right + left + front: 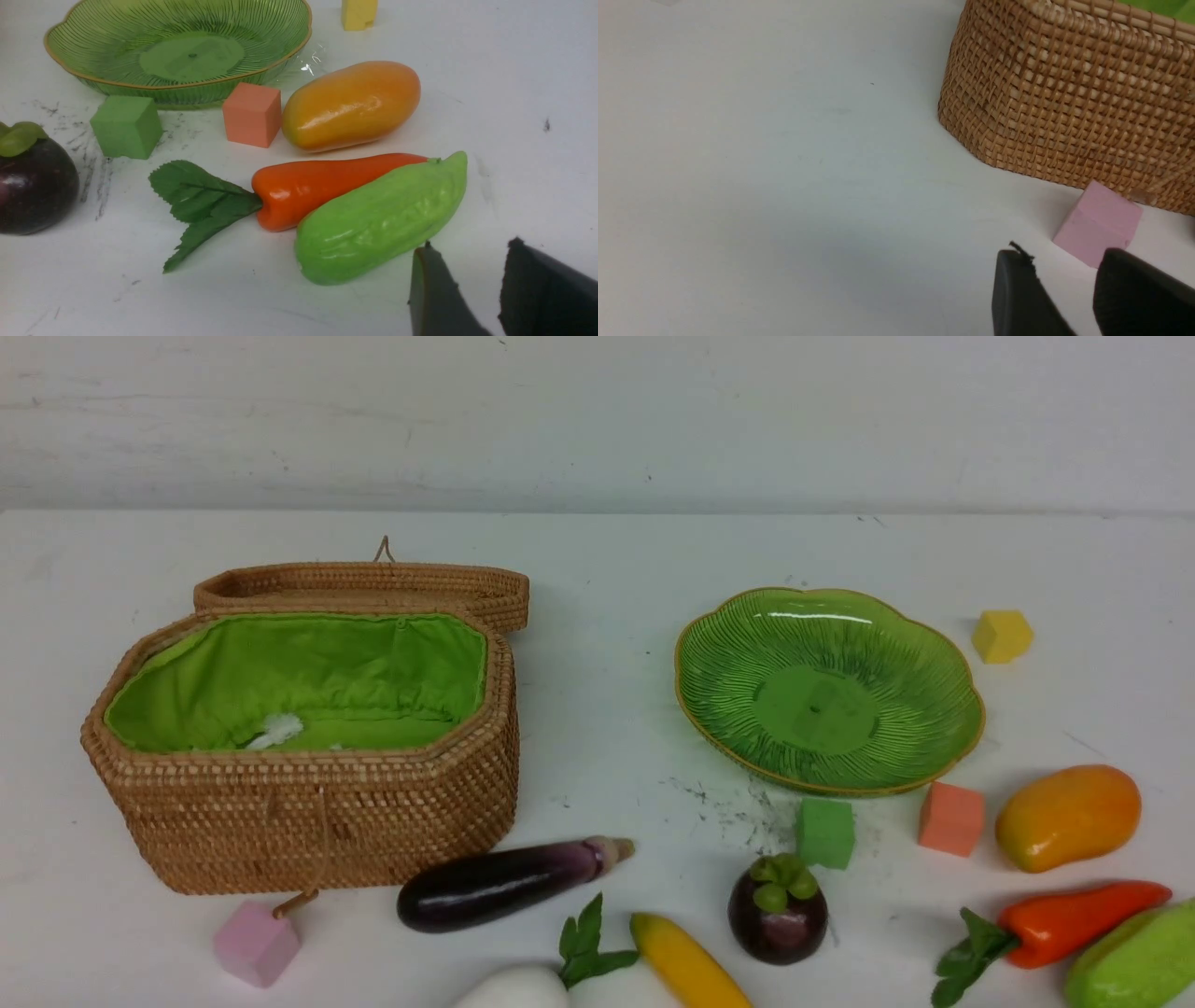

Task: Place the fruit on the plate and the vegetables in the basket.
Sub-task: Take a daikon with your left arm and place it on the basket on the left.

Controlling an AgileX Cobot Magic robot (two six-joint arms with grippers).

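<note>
The open wicker basket (pixel 308 821) with green lining stands at the left; the green plate (pixel 827 689) at the right holds nothing. The eggplant (pixel 504 885), radish (pixel 518 989), banana (pixel 686 963) and mangosteen (pixel 777 910) lie along the near edge. The mango (pixel 1067 817), pepper (pixel 1074 919) and cucumber (pixel 1134 959) lie at the near right. Neither gripper shows in the front view. My left gripper (pixel 1062 261) is open and empty, near the basket's wall (pixel 1069 102). My right gripper (pixel 469 252) is open and empty, just beside the cucumber (pixel 380 221), with the pepper (pixel 322 184) and mango (pixel 351 105) beyond.
Small foam cubes lie about: pink (pixel 255 943) by the basket's near corner, green (pixel 825 833) and orange (pixel 950 818) in front of the plate, yellow (pixel 1001 636) to the right of it. The basket's lid (pixel 364 586) lies open behind it. Dark scuff marks sit near the plate.
</note>
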